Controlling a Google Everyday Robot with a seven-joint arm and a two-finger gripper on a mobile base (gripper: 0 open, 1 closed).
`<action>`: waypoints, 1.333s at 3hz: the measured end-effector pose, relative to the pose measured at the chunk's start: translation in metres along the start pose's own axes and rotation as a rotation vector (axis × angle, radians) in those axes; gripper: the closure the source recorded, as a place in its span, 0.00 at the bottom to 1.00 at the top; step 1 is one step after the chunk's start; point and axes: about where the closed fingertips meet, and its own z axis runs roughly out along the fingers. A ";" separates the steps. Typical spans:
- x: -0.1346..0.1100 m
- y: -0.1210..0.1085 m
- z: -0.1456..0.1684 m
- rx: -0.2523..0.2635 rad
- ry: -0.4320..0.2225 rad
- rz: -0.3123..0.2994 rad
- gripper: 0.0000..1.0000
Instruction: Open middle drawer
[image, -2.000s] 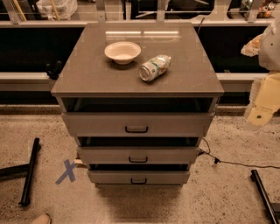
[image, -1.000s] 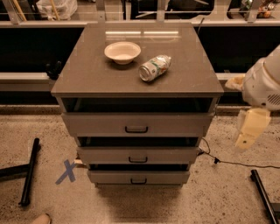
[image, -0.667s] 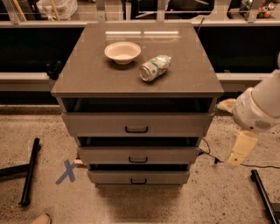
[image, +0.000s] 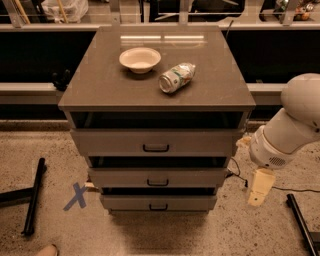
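Hanging near the flat-fronted middle drawer (image: 125, 177) are cream jaws.

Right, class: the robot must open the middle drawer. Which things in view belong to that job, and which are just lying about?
Job: middle drawer; its black handle; the gripper, hanging low to the right of the cabinet, touching nothing.
Lying about: bowl and can on the cabinet top; blue X mark.

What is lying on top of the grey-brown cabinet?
A cream round bowl and a silver-green can lying on its side, apart. The surface beneath them is in plain view. The cream gripper hangs right of the grey-brown cabinet, beside the middle drawer, not touching it.
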 end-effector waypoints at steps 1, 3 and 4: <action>0.002 0.000 0.004 0.002 0.003 -0.002 0.00; 0.027 -0.010 0.071 0.021 0.008 -0.046 0.00; 0.046 -0.034 0.146 0.009 -0.027 -0.090 0.00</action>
